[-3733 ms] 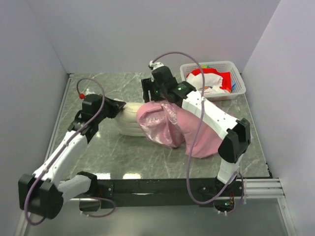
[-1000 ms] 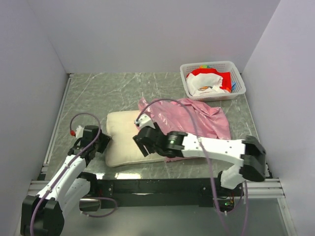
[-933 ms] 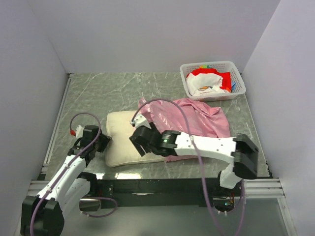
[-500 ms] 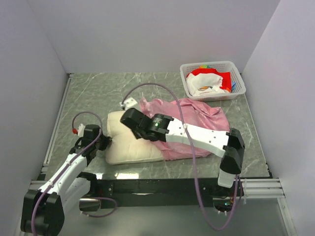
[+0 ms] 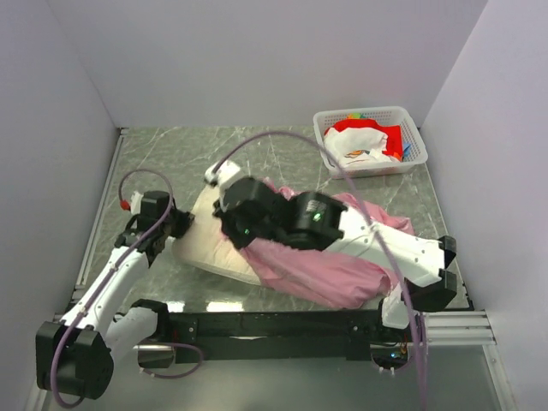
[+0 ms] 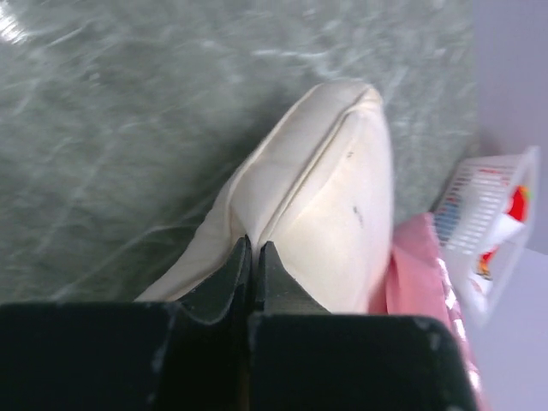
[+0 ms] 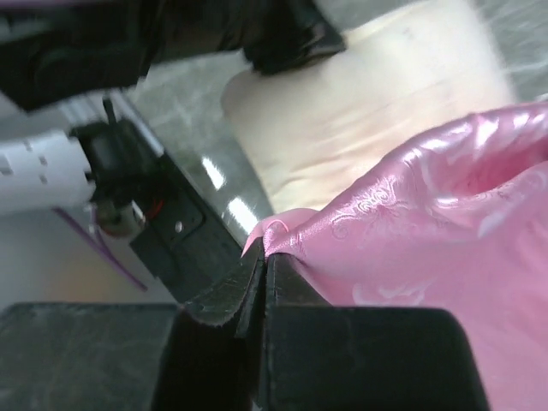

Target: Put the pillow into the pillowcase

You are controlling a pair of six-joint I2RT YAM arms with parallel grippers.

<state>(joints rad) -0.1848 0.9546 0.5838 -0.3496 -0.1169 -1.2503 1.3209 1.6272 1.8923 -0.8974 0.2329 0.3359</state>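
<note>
The cream-white pillow (image 5: 205, 248) lies left of centre on the marble table, its right part covered by the pink pillowcase (image 5: 325, 274). My left gripper (image 5: 181, 227) is shut on the pillow's left edge; in the left wrist view its fingertips (image 6: 254, 248) pinch a seam of the pillow (image 6: 325, 197). Over the pillow, my right gripper (image 5: 229, 229) is shut on the pillowcase's edge. The right wrist view shows that gripper (image 7: 265, 257) pinching a fold of the pink pillowcase (image 7: 428, 248), with the pillow (image 7: 368, 111) beyond it.
A white basket (image 5: 360, 113) with red and white cloth stands at the back right, also seen as a basket (image 6: 488, 223) in the left wrist view. Grey walls close in three sides. The black rail (image 5: 282, 325) runs along the near edge.
Both grippers have shut. The right arm swung from the pillow's front edge up and back left, dragging the pillowcase's edge over the pillow. The pillow's left end has shifted.
</note>
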